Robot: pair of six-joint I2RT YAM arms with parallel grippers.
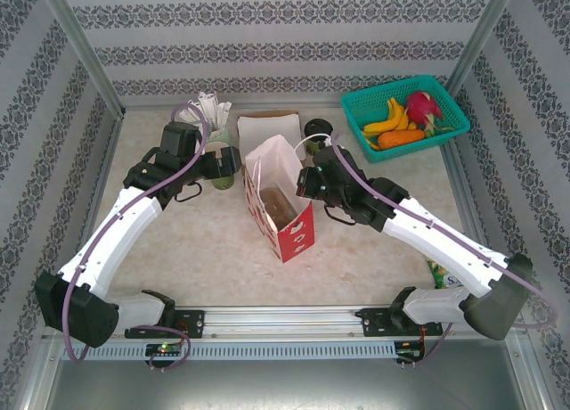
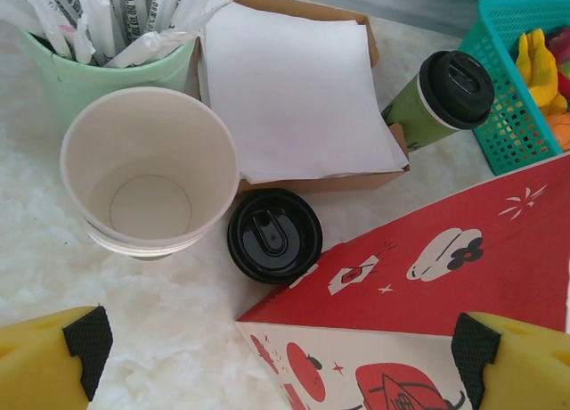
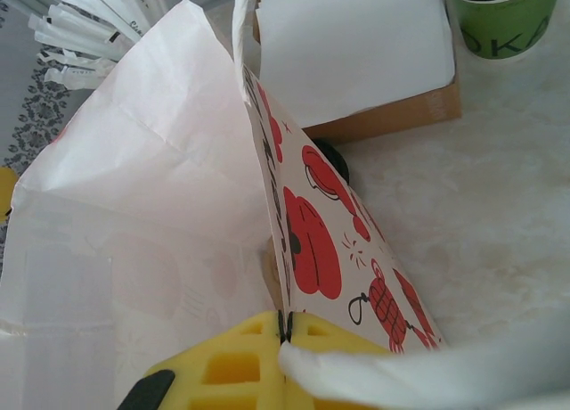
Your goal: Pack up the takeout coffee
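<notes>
Marble tabletop (image 1: 205, 250), right arm (image 1: 427, 227) stretched inward, jaws pinching bag (image 1: 298, 236) rim

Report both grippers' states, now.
Left gripper: open, holding nothing.
Right gripper: shut on the paper bag wall.

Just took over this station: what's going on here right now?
The right gripper is shut on the top edge of the red-flowered white paper bag, which stands open mid-table. The left gripper, wide open, hovers above a stack of lidless green paper cups and a loose round black plastic lid. The takeout coffee, a small green paper cup with a black lid, stands on the table behind the bag, not yet packed.
</notes>
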